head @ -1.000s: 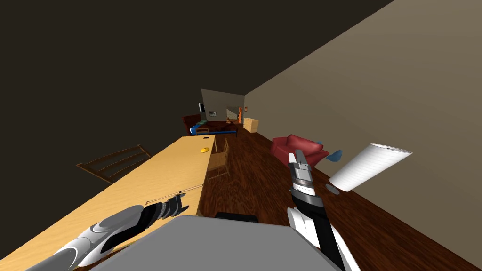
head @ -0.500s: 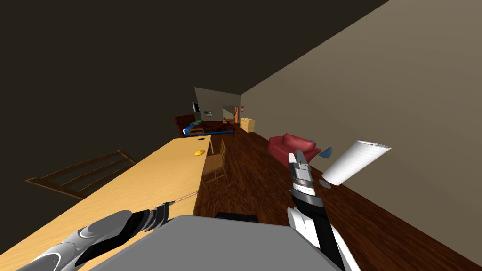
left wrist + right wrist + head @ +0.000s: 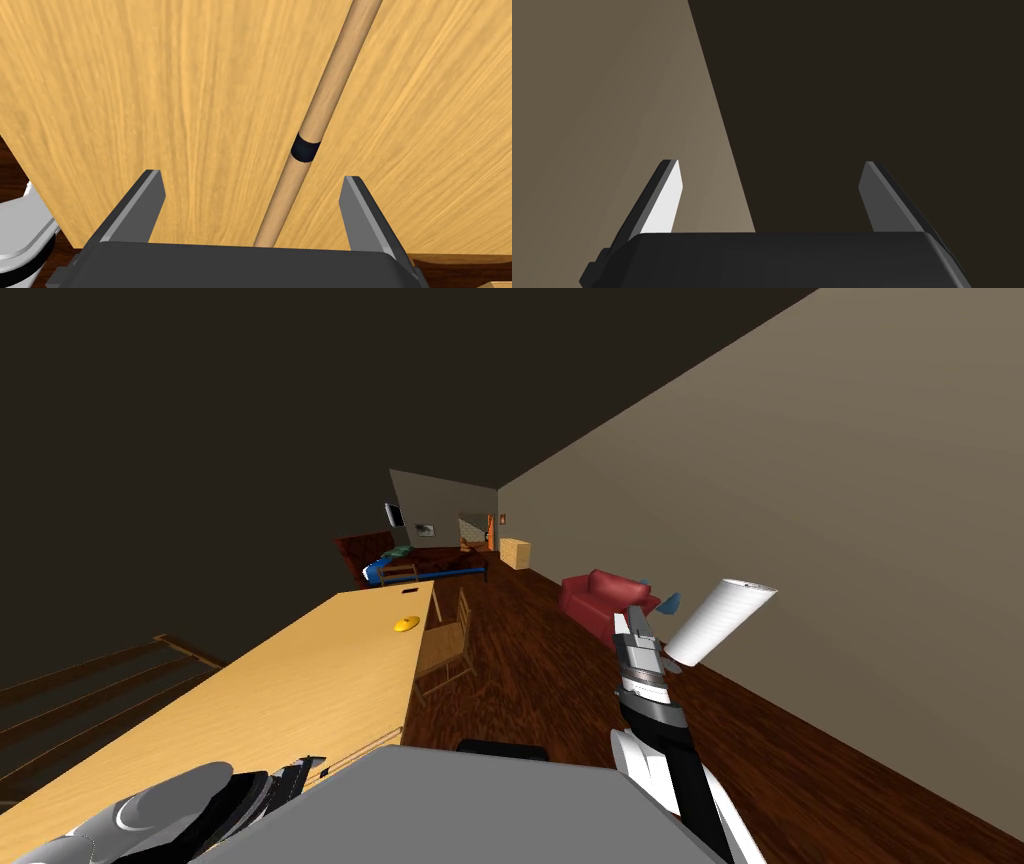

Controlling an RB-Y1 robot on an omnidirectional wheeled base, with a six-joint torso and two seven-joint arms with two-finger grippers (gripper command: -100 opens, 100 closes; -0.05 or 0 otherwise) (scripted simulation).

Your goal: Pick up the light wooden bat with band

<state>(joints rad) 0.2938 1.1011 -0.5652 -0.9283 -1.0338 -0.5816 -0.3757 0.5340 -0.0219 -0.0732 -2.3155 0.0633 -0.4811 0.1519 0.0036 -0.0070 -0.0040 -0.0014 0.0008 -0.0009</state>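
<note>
The light wooden bat (image 3: 320, 105) lies flat on the wooden table (image 3: 150, 100), a black band (image 3: 306, 149) round its thin shaft. My left gripper (image 3: 252, 175) hangs open just above it, and the shaft runs between the two fingers, nearer one of them, touching neither. In the head view the left gripper (image 3: 300, 770) sits at the table's (image 3: 300, 678) near end, with the bat (image 3: 362, 750) a thin line beside it. My right gripper (image 3: 630, 623) is held up over the floor, and its wrist view shows the right gripper (image 3: 769, 163) open and empty.
A yellow object (image 3: 406, 624) lies far down the table. A wooden chair (image 3: 445, 643) stands at the table's right side and a dark chair (image 3: 90, 688) at its left. A red armchair (image 3: 605, 593) and a white cylinder (image 3: 718, 620) are by the right wall.
The whole head view has shifted left, so I have turned. My left hand has drawn back along the bat toward the table's near end. The right arm keeps its pose.
</note>
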